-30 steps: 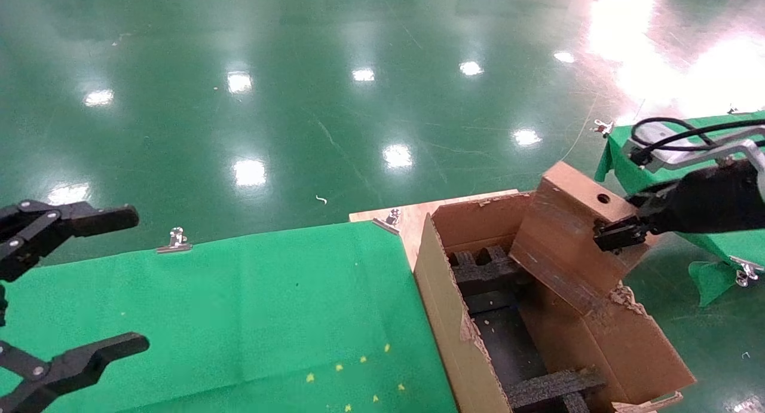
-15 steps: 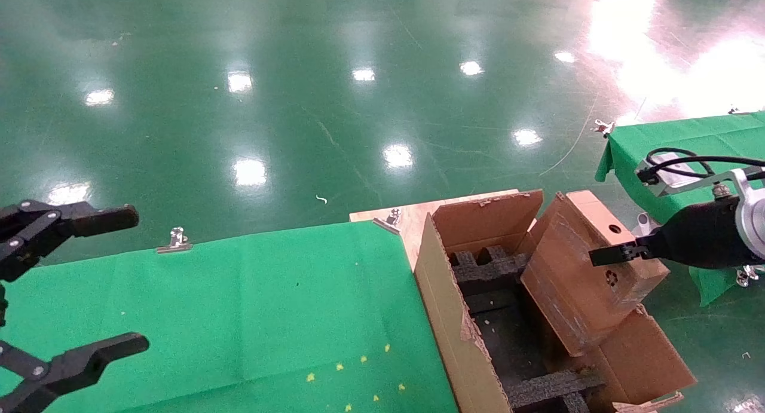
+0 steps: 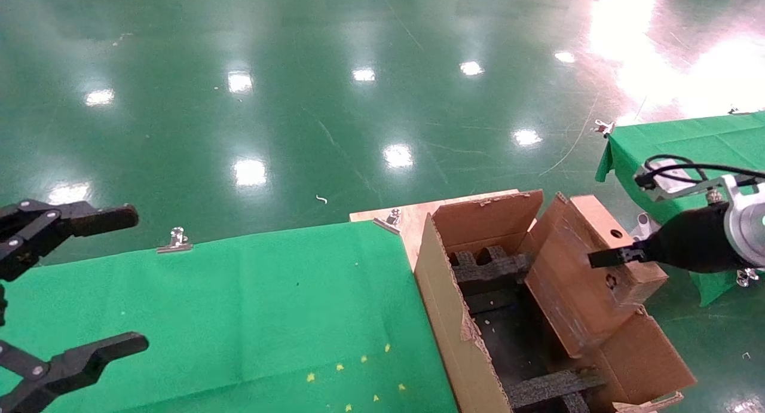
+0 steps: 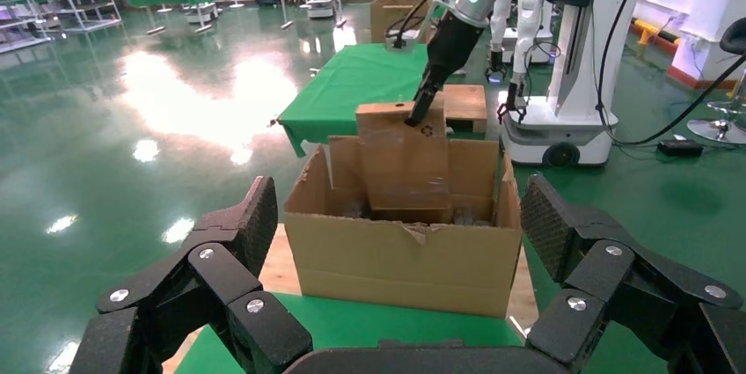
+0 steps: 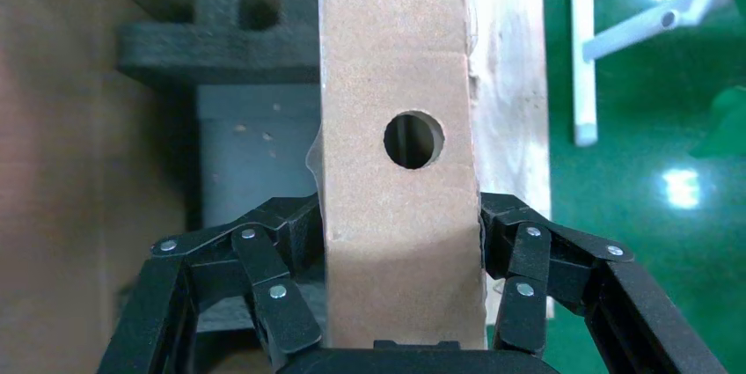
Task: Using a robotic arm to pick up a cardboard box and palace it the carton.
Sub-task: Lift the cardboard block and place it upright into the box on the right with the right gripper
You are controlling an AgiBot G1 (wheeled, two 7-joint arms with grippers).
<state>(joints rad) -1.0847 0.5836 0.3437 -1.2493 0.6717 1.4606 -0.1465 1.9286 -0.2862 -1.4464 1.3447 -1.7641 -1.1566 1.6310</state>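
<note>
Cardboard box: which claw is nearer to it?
Right. The right claw is clamped on the cardboard box over the carton; the left claw hangs open, far across the green cloth.

Bright overhead lamps mirror as white spots on the glossy green floor (image 3: 299,114), with washed-out glare at the head view's upper right; the carton (image 3: 445,317) interior lies in shadow; nearby gripper fingers (image 4: 220,277) look soft

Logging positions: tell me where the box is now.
In the head view the box is on the right, gripped by the right claw, tilted with its lower end inside the carton, by the foam.
</note>
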